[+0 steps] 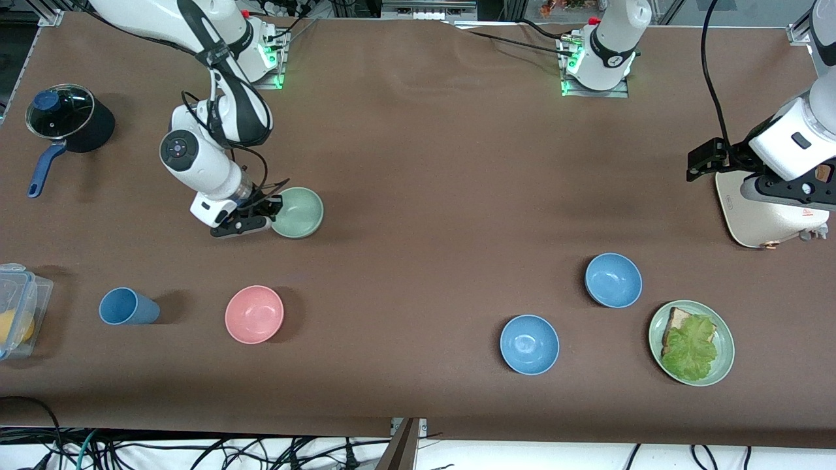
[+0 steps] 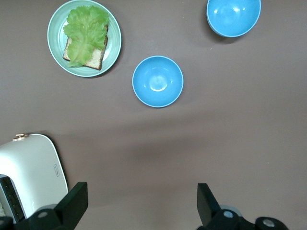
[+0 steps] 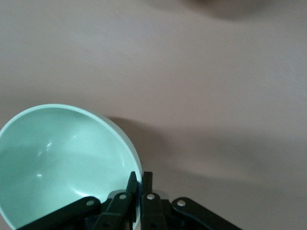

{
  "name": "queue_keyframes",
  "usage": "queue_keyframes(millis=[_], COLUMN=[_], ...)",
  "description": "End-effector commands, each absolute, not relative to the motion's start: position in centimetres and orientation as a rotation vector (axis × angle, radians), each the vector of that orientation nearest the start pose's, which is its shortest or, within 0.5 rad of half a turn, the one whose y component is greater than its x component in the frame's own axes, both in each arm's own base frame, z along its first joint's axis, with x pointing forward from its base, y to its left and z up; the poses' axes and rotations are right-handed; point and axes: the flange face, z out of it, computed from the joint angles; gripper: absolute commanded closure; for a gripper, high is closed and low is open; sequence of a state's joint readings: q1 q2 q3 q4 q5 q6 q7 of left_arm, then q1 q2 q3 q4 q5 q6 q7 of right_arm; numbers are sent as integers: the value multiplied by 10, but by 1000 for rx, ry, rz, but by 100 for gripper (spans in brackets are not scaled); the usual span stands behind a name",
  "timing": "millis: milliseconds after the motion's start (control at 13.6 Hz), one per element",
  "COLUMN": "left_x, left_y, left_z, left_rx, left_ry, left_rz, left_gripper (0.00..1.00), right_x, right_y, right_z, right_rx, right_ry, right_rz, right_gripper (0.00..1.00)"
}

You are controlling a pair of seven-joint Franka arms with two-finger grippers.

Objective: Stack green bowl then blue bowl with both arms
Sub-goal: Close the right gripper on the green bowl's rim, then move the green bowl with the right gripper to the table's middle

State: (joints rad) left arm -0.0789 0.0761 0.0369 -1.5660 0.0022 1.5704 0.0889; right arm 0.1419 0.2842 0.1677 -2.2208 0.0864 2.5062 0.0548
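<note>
So the right claw is pinched tight onto the rim of the green bowl, one finger inside the wall, one outside. The right wrist view shows the fingertips nearly meeting w/ just the thin rim between them. Rim pinch makes sense: bowl's too wide to span, and holding it by the edge leaves the underside free so it can drop into something. Whether it's off the tabletop yet I can't tell; it looks tilted a bit toward the claw, prob just lifting.

The left claw hangs up high over the left arm's end of the tabletop, fingers spread wide, nothing in them, waiting. Right next to it is a white toaster. Below and out ahead of it sit two look-alike blue bowls: one blue bowl closest to that claw, the other a bit further off, the two apart, not touching. Beside them, a green plate w/ bread & lettuce. That's likely why the left arm parks there: the blue ones are on its side and the green one is on the right arm's, so each takes its own.

Near the right claw, other stuff not in play: pink bowl, blue cup, a lidded pot, and a plastic box at the edge.

My guess: green goes down first as the base, then blue on top.
</note>
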Motion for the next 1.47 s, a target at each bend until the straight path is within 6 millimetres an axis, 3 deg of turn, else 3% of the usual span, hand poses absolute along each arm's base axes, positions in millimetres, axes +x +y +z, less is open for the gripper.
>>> queue_keyframes(millis=[0, 147, 442, 590, 885, 959, 1032, 1106, 1180, 1253, 1401], left_x=[578, 578, 578, 578, 578, 578, 578, 578, 578, 578, 578], left_y=[-26, -26, -28, -28, -28, -28, -28, -28, -28, -28, -28], left_z=[595, 595, 594, 595, 595, 595, 595, 595, 595, 595, 595], left_rx=[-3144, -3143, -3142, -3142, -3142, -3142, -3142, -3142, -3142, -3142, -3142], left_ry=[234, 232, 239, 239, 239, 239, 239, 239, 239, 239, 239], left_rz=[96, 96, 99, 99, 96, 96, 96, 96, 96, 96, 96], left_gripper=[0, 0, 0, 0, 0, 0, 0, 0, 0, 0, 0], right_x=[550, 551, 538, 521, 507, 504, 504, 505, 510, 514, 538], right_y=[236, 299, 434, 478, 503, 505, 505, 503, 500, 497, 474], right_z=[298, 298, 274, 256, 229, 222, 221, 222, 225, 230, 262], right_rx=[-3009, -2998, -2962, -2980, -2973, -2979, -2981, -2983, -2981, -2979, -2992], right_ry=[-157, -67, 148, 207, 234, 227, 227, 230, 238, 229, 266], right_rz=[79, 90, 104, 88, 32, 41, 42, 39, 27, 15, -57], right_gripper=[100, 100, 100, 100, 100, 92, 68, 29, 0, 0, 0])
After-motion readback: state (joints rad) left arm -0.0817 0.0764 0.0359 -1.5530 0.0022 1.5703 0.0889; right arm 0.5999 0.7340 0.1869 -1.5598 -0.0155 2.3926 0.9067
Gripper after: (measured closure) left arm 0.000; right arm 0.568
